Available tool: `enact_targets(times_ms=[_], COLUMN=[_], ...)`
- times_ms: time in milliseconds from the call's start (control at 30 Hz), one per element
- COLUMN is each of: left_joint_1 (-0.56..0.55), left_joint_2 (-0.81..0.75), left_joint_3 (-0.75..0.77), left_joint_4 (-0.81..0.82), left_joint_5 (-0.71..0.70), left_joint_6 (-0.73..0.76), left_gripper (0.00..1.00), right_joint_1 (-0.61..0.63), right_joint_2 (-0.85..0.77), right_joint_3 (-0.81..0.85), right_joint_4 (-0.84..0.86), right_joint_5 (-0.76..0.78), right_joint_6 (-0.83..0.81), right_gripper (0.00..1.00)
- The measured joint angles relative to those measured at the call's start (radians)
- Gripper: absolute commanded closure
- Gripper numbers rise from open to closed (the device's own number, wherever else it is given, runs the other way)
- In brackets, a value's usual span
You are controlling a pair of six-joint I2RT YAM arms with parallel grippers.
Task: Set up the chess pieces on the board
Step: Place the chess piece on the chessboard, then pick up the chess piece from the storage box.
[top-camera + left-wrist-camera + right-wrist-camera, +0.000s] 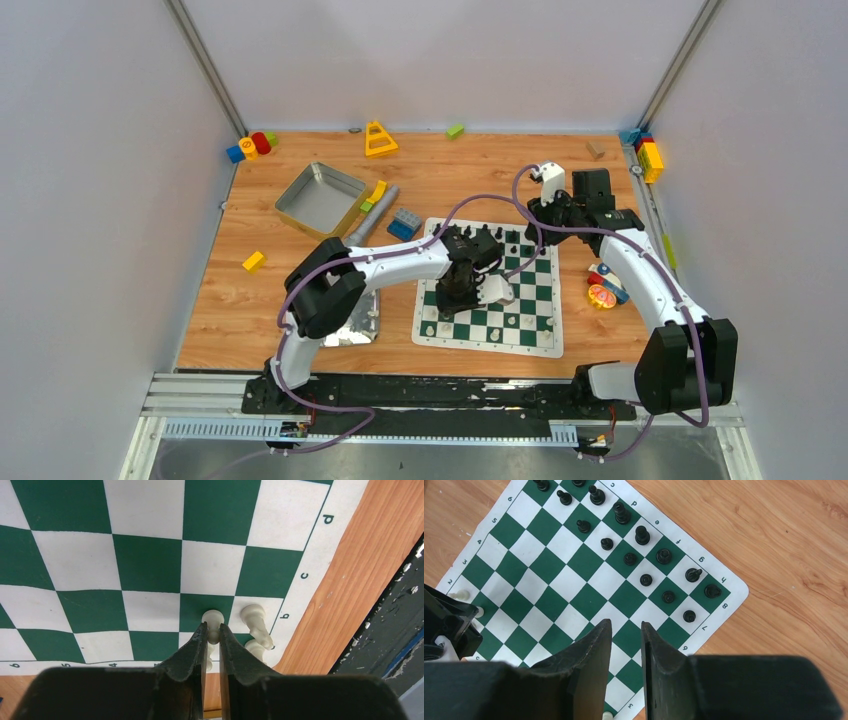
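Left wrist view: left tool [212, 630] pinches a white pawn [213, 618] at a corner of the board [145, 560], likely seating it; right tool [624, 630] hangs narrow, empty.

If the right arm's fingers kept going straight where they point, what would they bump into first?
Most likely the board: a bare square shows just past the right fingers, with no piece there. How high they hang above it is unclear.

The left arm [390, 262] reaches right across the table, the left gripper [212, 630] pointing down and pinching a pawn [214, 617]. The right arm [640, 270] stretches forward, the right gripper [625, 630] slightly parted.
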Motion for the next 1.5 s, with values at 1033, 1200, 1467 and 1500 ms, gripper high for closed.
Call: enact_targets(times_ms=[1033,1200,1467,1500], left_joint_1=[0.012,0.046,0.187,0.206], left_joint_2=[-0.134,-0.228,-0.423,-0.448], left_joint_3=[-0.023,-0.056,-0.208,-0.232], left_joint_4=[0.049,0.054,0.049,0.046], left_joint_5=[-0.1,-0.107,-0.112,-0.113], left_joint_6=[-0.015,-0.014,-0.002,0.0], left_gripper=[0.34,0.32,0.3,0.29], right_joint_1=[0.0,0.0,0.0,0.0], right_joint_2=[0.0,0.0,0.0,0.0], right_joint_3=[-0.015,-0.015,-0.015,-0.015], right_joint_4=[0.0,0.0,0.0,0.0], right_joint_5=[0.0,0.0,0.0,0.0], right_joint_6=[-0.004,-0.004,-0.004,-0.004], right_gripper=[0.71,0.71,0.7,0.7])
